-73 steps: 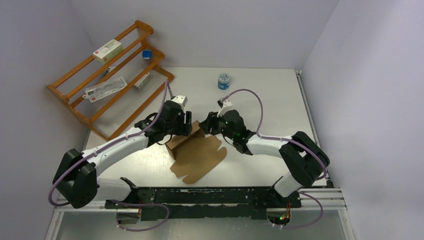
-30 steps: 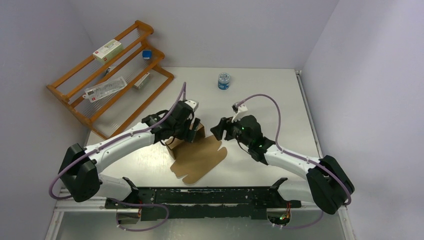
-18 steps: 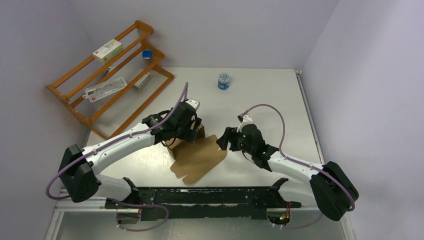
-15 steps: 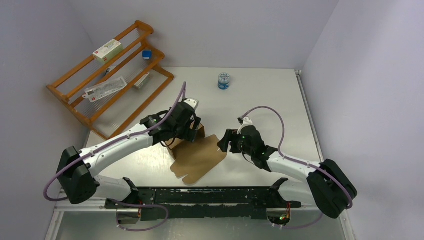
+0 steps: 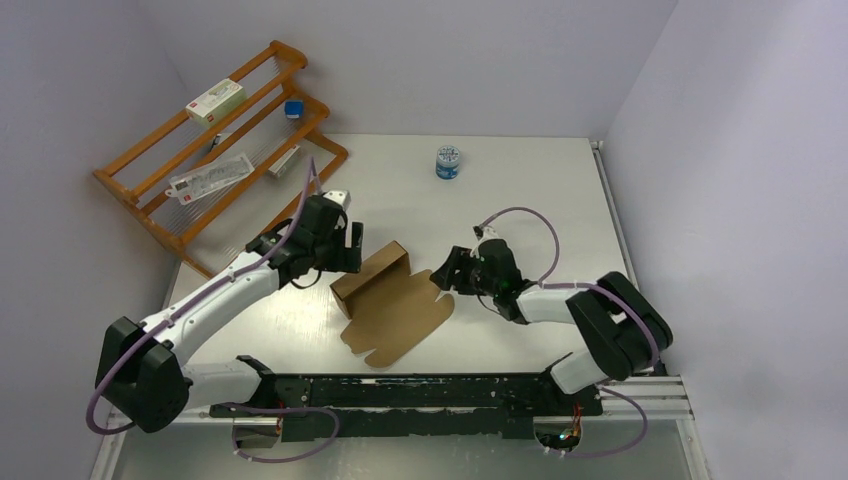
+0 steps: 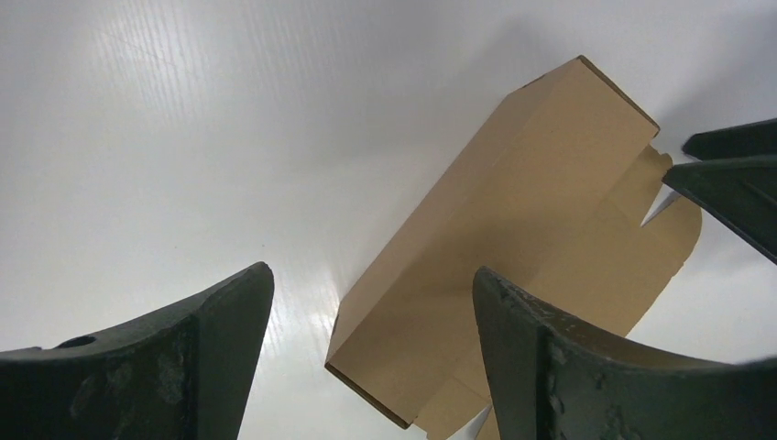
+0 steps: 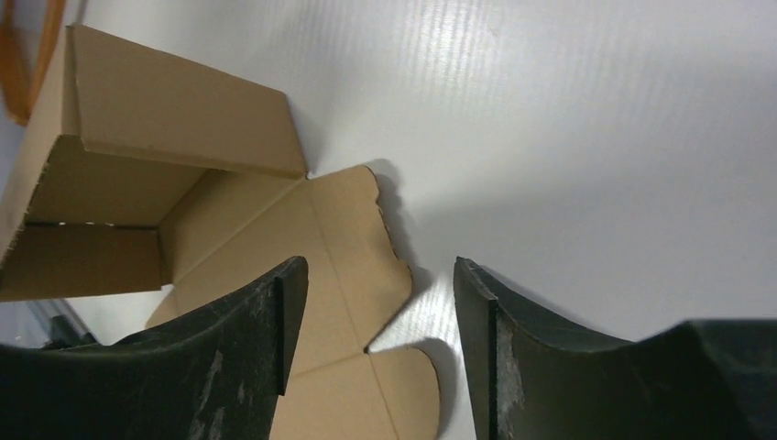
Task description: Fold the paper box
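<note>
Lying half-formed on the worktop (image 5: pixel 520 200), the paper box (image 5: pixel 392 305) has one walled end raised and its scalloped lid flap flat. Just left of that raised end hovers the left hand (image 5: pixel 350 247), jaws wide and empty. At the flap's right edge the right hand (image 5: pixel 443 271) is spread too, gripping nothing. With neither hand bracing the box, a push on the flap could slide the light cardboard or let the raised walls spring open.

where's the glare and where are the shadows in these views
Left wrist: soft glare streaks on the table, upper left. Right wrist: bright glare on the table, dark shadow beside the paper box flap. Top external: even, soft light.
</note>
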You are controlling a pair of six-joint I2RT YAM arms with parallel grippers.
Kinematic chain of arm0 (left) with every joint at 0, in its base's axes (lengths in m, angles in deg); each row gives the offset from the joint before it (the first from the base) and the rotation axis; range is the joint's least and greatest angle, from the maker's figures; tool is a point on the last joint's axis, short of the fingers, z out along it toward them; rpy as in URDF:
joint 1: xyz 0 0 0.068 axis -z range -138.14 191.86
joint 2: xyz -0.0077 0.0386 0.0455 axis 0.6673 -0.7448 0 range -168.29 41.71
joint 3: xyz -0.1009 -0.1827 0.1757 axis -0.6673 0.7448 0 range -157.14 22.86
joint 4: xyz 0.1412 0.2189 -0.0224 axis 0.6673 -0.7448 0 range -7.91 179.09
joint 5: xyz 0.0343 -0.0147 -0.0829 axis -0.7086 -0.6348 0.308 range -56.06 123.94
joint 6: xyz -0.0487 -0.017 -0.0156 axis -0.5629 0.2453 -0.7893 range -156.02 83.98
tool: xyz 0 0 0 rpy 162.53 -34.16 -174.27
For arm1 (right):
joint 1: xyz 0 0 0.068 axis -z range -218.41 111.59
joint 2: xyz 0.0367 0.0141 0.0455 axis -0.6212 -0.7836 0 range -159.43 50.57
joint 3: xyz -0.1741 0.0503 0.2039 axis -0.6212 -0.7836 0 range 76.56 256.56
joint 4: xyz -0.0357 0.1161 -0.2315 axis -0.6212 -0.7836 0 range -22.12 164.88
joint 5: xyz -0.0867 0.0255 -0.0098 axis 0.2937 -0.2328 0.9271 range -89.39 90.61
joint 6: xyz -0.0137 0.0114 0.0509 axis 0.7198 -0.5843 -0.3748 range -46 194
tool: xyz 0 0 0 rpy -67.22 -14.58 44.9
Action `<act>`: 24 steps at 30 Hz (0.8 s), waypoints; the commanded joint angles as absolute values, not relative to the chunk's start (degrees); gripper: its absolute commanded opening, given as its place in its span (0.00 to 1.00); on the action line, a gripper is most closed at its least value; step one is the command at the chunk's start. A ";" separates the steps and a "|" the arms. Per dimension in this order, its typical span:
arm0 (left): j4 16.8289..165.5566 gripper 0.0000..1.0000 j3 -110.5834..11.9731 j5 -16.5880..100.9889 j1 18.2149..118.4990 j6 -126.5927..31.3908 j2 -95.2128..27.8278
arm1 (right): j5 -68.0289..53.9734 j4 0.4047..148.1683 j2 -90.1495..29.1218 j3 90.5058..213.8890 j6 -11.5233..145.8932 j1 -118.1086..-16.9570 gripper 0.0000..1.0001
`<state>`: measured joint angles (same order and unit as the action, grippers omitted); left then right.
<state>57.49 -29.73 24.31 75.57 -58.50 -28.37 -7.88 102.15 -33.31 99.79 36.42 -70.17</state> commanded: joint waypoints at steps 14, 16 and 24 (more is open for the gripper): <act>64.26 0.83 -25.10 36.35 70.51 -59.76 -28.69 | -21.01 112.93 -41.61 99.00 31.61 -67.54 0.30; 64.30 0.83 -25.21 36.47 70.42 -59.76 -28.60 | -21.45 111.37 -40.17 99.98 32.54 -67.10 0.22; 66.14 0.83 -23.50 37.63 70.10 -61.05 -28.21 | -21.48 99.93 -32.13 106.27 37.63 -66.62 0.00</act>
<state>63.59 -24.82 35.33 70.81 -59.83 -28.74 -20.93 105.78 -35.87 102.06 34.21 -67.05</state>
